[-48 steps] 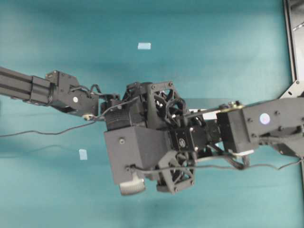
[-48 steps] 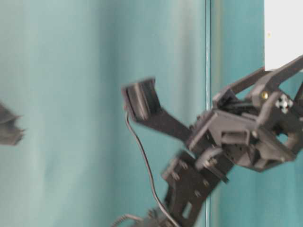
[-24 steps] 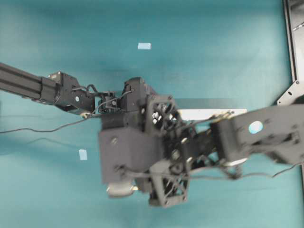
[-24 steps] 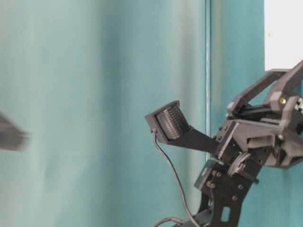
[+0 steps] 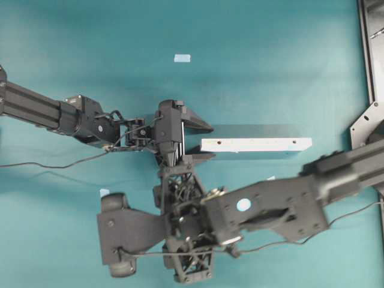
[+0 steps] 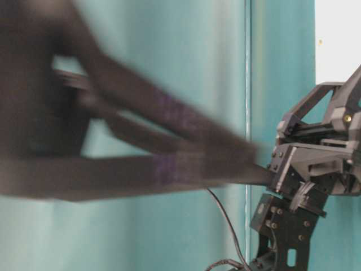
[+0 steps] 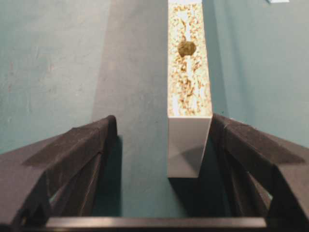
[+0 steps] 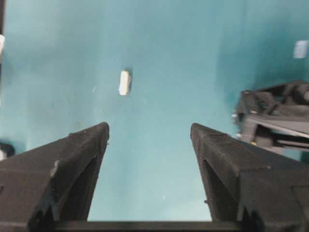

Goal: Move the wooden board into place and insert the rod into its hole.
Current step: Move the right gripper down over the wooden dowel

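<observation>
Wooden board [image 5: 256, 144] flat on teal tabletop [image 5: 270, 48]; left gripper [image 7: 159, 140] released around its end; right gripper [image 8: 149, 140] released.

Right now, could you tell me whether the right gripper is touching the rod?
Apart. In the right wrist view the rod lies on the teal table well ahead of the open right gripper, with bare surface showing between it and both fingers.

Teal table [image 5: 288, 72], wooden board [image 5: 256, 144] lying flat mid-table, hole near each end, small cream rod [image 8: 124, 82] on its side, light-blue tape squares [image 5: 182, 58] on the surface
</observation>
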You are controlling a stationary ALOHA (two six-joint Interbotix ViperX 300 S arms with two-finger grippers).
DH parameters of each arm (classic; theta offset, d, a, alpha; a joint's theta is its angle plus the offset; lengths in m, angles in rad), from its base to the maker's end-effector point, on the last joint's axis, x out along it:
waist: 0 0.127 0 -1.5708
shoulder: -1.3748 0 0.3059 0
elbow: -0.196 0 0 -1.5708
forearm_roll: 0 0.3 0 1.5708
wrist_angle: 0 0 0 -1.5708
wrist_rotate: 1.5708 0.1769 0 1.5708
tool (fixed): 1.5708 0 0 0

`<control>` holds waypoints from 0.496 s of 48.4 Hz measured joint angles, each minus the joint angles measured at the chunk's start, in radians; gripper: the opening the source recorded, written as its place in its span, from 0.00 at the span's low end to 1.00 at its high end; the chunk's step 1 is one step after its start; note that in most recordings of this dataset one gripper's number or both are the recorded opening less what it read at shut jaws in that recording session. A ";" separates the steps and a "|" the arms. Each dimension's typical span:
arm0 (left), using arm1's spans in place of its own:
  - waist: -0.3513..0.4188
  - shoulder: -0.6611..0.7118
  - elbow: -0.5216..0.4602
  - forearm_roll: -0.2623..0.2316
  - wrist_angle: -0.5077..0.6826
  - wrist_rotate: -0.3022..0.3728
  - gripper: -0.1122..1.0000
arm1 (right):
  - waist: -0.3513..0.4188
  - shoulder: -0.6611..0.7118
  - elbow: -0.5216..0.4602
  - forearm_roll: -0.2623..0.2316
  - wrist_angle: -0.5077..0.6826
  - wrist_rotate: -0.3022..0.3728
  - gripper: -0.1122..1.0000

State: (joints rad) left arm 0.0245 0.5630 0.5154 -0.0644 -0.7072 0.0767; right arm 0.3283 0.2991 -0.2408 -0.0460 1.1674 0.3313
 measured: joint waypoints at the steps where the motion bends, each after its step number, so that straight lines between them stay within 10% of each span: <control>1: 0.000 0.002 0.000 0.000 -0.003 0.000 0.83 | 0.002 0.008 0.000 0.000 -0.006 0.000 0.78; 24: 0.003 0.020 -0.006 0.000 -0.029 0.000 0.83 | 0.012 0.097 0.101 0.000 -0.201 0.000 0.78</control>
State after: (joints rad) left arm 0.0276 0.5829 0.5093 -0.0644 -0.7363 0.0767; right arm 0.3405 0.3958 -0.1396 -0.0460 0.9664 0.3313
